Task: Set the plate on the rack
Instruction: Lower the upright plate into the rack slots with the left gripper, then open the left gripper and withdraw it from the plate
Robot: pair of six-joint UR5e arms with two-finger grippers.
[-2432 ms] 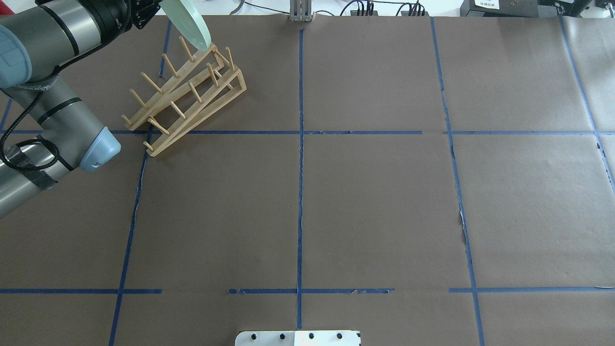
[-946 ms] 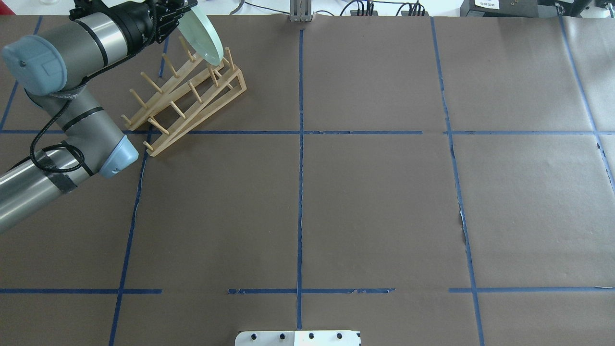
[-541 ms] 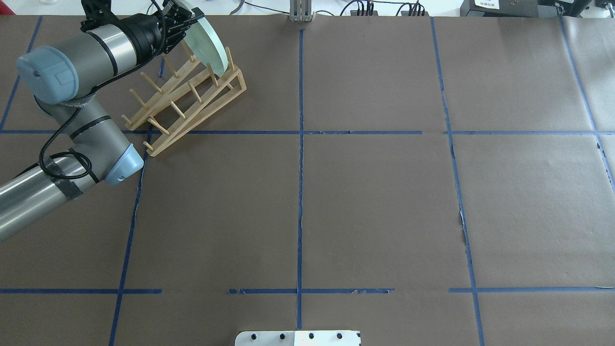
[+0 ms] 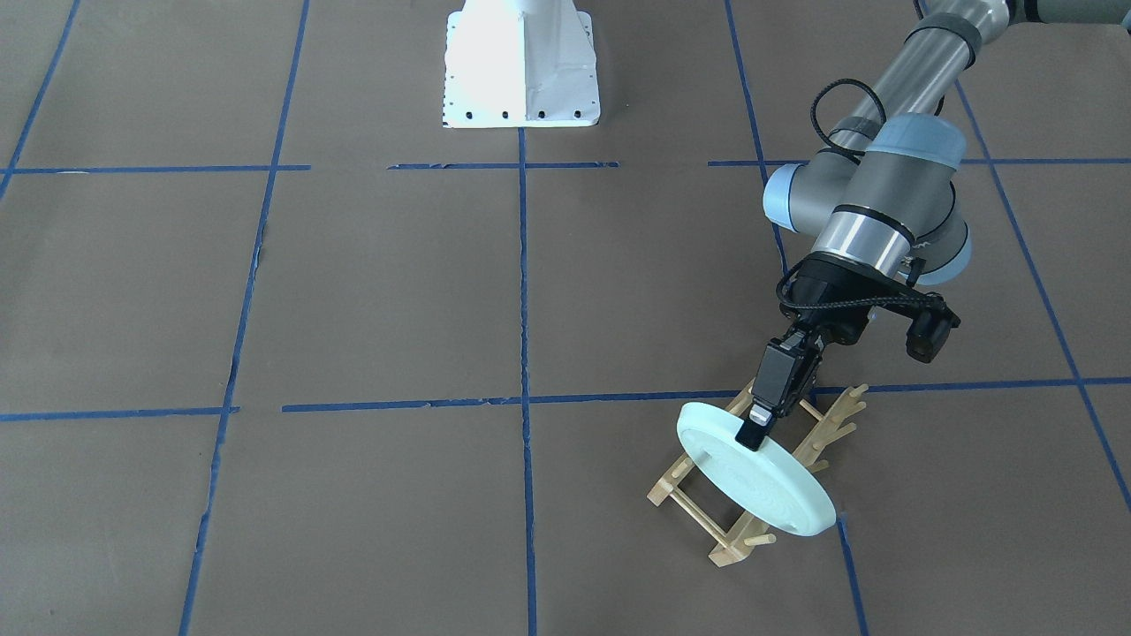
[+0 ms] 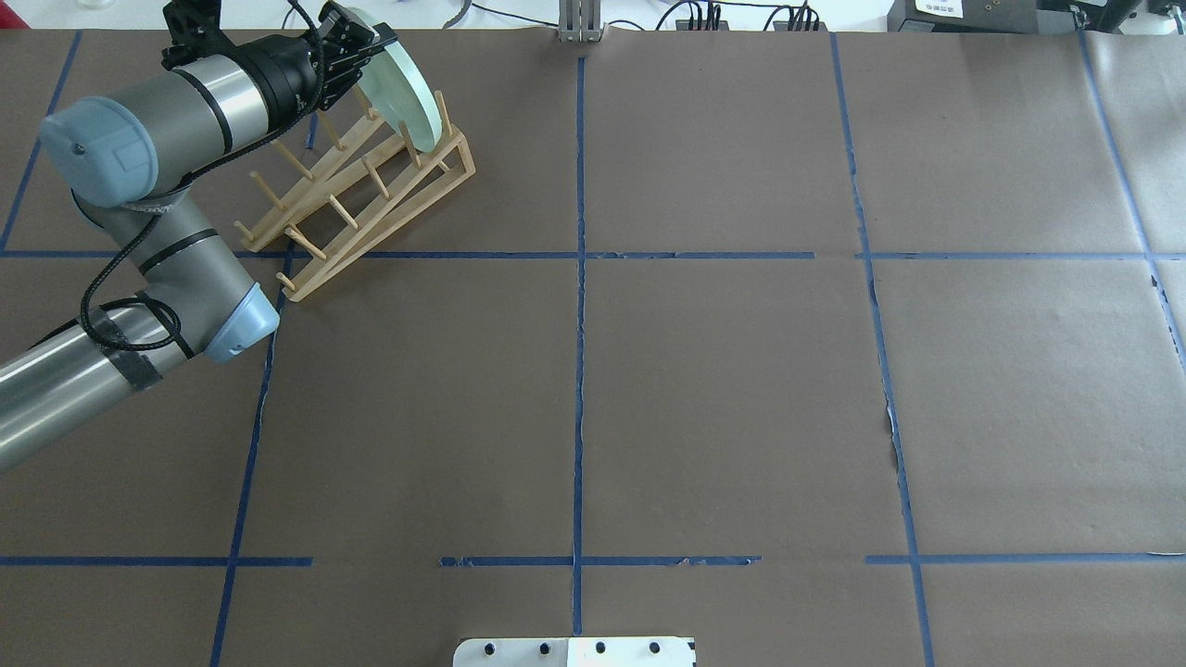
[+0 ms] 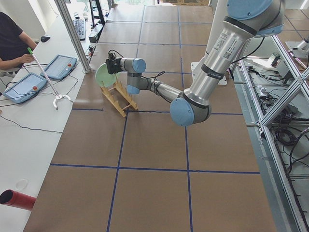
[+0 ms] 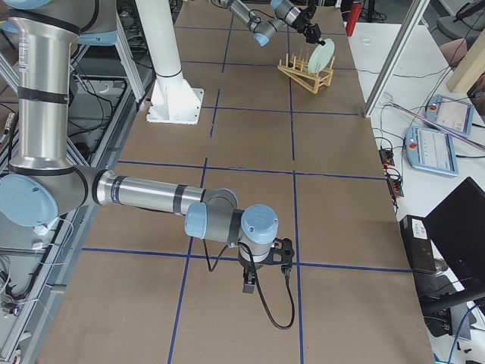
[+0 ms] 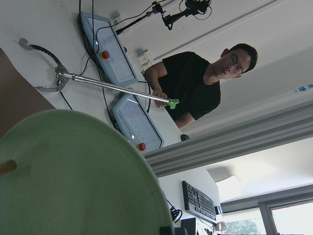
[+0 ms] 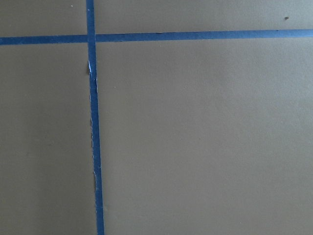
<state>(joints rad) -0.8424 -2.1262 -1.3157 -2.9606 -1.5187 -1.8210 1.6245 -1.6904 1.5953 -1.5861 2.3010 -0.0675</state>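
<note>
**Left gripper** [image 4: 754,431], lower right of the front-facing frame: closed on the upper rim of the plate [image 4: 770,488]. One finger lies across the plate's face. The other is hidden behind it.

**Plate:** held on edge and tilted. Its lower rim is down among the upright pegs at one end of the rack [image 5: 382,233], which is the upper-right end in the overhead frame. In the left wrist view one peg tip [image 8: 7,167] shows at the left edge, in front of the plate's face. Whether the rim already bears on the rails cannot be told.

**Step in hand (judged):** seating the plate in a slot. The carry is finished and release is not yet made.

**Next move (judged):** lower until the pegs and rails take the weight. Then part the fingers and lift clear without dragging the rim or nudging the light rack across the table [image 4: 398,291].

**Right gripper** [image 7: 248,282], lower middle of the right-side frame: well apart from the work. Its state cannot be told.
</note>
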